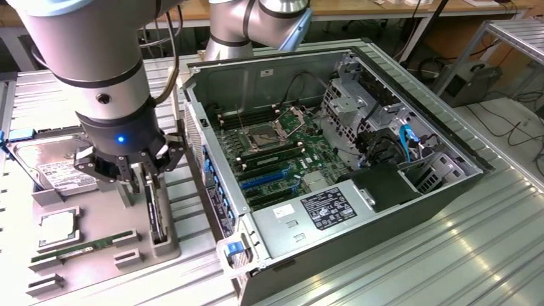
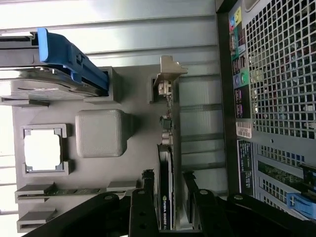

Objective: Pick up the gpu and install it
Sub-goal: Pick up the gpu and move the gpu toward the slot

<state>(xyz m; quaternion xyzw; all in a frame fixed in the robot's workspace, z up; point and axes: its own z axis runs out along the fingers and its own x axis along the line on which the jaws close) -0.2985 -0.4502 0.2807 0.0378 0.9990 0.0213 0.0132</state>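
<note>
- The gripper [image 1: 140, 178] hangs over the grey tray [image 1: 170, 248] on the exterior view's left, its jaws apart on either side of the gpu [image 1: 155, 217]; the gpu stands on its edge in a slot of that tray, just beside the computer case [image 1: 340, 242]
- In the wrist view the fingers [image 2: 145, 207] flank the gpu [image 2: 165, 210] unevenly: one lies close against the card and the other stands clear of it, so closing from here could push the card sideways and tilt it in its slot before both sides bite
- The card is thin and only its upper edge is offered, so a shallow or off-centre hold could let it swing or slip once it leaves the slot
- The metal bracket [image 2: 168, 74] sits in a notch at the tray's end, and a lift that is not straight up may snag there and drag the tray along
- The hard drive [image 1: 55, 172] and memory stick [image 1: 81, 250] share the tray, well apart from the card, and a jolted tray would shake them too
- The tray lies near the case wall, so the long card could knock the rim in crossing, and if it hangs tilted it would likely jam at the blue slots [image 1: 264, 180]
</note>
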